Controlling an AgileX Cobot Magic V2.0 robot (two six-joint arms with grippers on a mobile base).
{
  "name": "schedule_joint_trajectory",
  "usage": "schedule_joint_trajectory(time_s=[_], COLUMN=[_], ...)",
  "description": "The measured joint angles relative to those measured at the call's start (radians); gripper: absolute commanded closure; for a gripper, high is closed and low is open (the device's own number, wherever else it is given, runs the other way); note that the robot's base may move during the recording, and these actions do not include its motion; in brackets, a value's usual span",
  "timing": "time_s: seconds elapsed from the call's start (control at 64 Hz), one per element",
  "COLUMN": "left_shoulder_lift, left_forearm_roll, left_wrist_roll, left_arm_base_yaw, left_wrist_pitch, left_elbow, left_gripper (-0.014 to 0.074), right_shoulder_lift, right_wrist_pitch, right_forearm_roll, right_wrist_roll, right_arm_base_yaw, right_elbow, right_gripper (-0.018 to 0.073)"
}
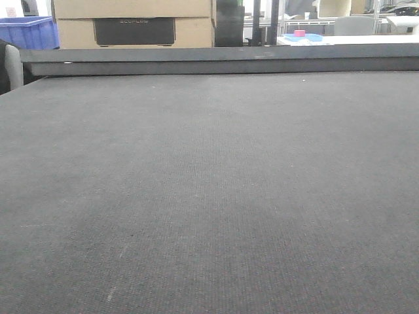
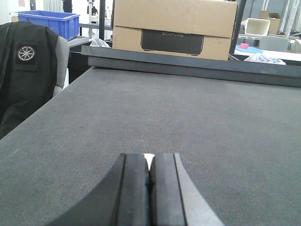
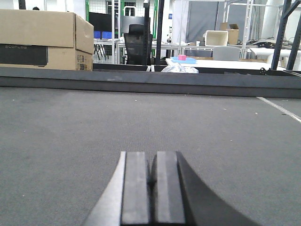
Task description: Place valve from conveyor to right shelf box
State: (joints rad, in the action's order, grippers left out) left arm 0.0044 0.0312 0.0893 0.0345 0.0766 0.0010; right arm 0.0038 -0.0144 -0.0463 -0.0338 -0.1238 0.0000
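In the left wrist view the conveyor [image 1: 209,196] shows a bit of the valve. At lower centre, left gripper [image 2: 149,162] and right gripper [image 3: 153,162] sit pressed together, empty. A valve likely handles heavy, rigid; grip its body.

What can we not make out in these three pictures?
Valve: mostly hidden by the left fingers.
Shelf box: outside every frame.
Pink thing, front view: too small to identify.
Carton, front view: top cut by the frame edge.
Left fingers, left wrist view: bases cut by the bottom edge.

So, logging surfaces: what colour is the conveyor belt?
Dark grey conveyor, fine weave; front-facing view shows it best.
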Motion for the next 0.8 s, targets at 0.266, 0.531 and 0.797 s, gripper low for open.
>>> schedule_joint_trajectory(time_s=[0.266,0.531,0.797], left_shoulder_lift=[0.0,0.0,0.0], left_forearm_roll=[0.0,0.0,0.0], left_wrist_roll=[0.0,0.0,0.0], left_arm_base_yaw=[0.0,0.0,0.0], left_wrist_pitch=[0.0,0.0,0.0], left_elbow=[0.0,0.0,0.0], left_gripper=[0.0707,0.0707,0.0707], right_shoulder_lift=[0.0,0.0,0.0], right_wrist_pitch=[0.0,0.0,0.0], right_forearm_roll=[0.0,0.0,0.0], right_wrist_roll=[0.0,0.0,0.0], right_arm_base_yaw=[0.0,0.0,0.0], right_elbow=[0.0,0.0,0.0], right_gripper=[0.0728,0.0728,0.0728])
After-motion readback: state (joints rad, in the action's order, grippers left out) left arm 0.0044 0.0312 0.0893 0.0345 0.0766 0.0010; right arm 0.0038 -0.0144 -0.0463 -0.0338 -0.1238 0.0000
